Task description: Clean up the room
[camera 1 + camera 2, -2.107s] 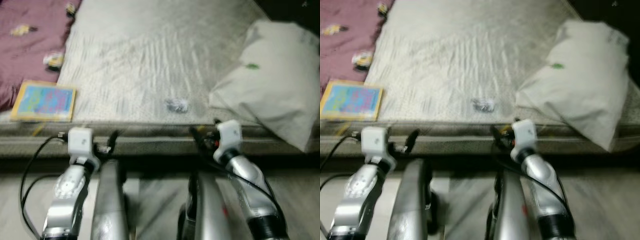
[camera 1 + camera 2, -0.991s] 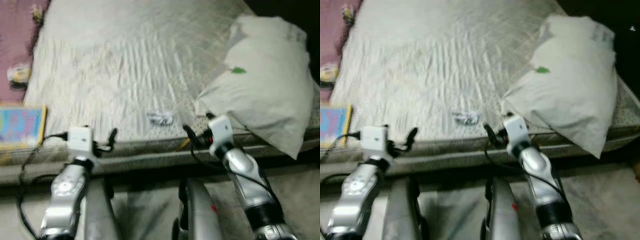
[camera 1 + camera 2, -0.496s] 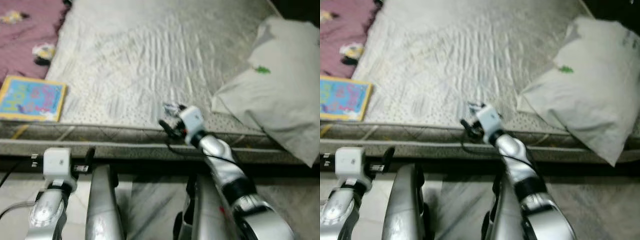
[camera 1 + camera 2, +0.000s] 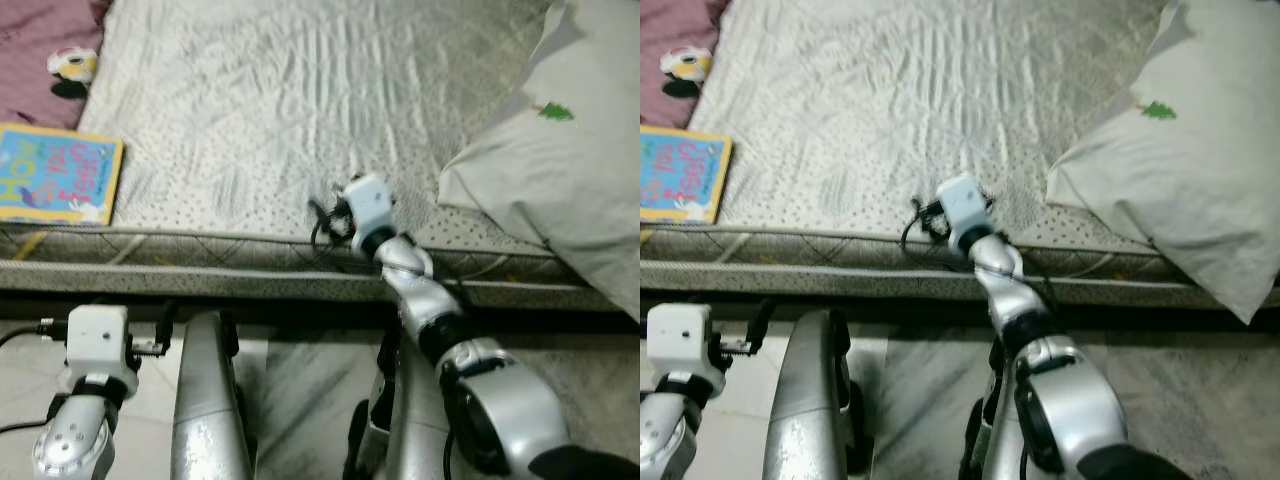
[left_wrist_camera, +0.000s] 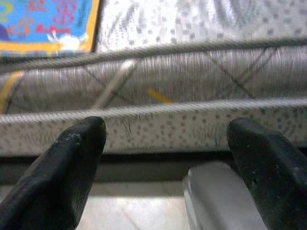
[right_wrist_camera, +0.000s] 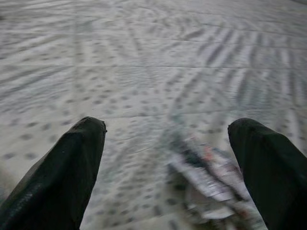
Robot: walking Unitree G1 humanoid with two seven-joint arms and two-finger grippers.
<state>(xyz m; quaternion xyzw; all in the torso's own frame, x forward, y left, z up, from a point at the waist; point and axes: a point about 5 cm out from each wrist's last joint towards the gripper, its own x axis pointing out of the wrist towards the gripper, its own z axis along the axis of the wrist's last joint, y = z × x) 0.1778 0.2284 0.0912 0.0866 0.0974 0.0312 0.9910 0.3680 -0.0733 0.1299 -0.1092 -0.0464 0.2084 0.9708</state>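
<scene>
The right gripper [image 6: 165, 158] hovers wide open over a crumpled wrapper [image 6: 206, 179] near the bed's [image 4: 300, 90] front edge, nothing grasped yet; a book [image 4: 55, 185] also awaits tidying.

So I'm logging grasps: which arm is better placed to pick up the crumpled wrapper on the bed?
Right. Its open end effector is over the mattress with the wrapper between the fingers; the left end effector hangs below the bed edge.

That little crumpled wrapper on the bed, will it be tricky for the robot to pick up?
Probably light and flimsy: the crumpled wrapper looks like thin, creased foil. It may crush or slide on the bedsheet when pinched. The right gripper has its fingers spread wide on either side of it, which should help.
</scene>
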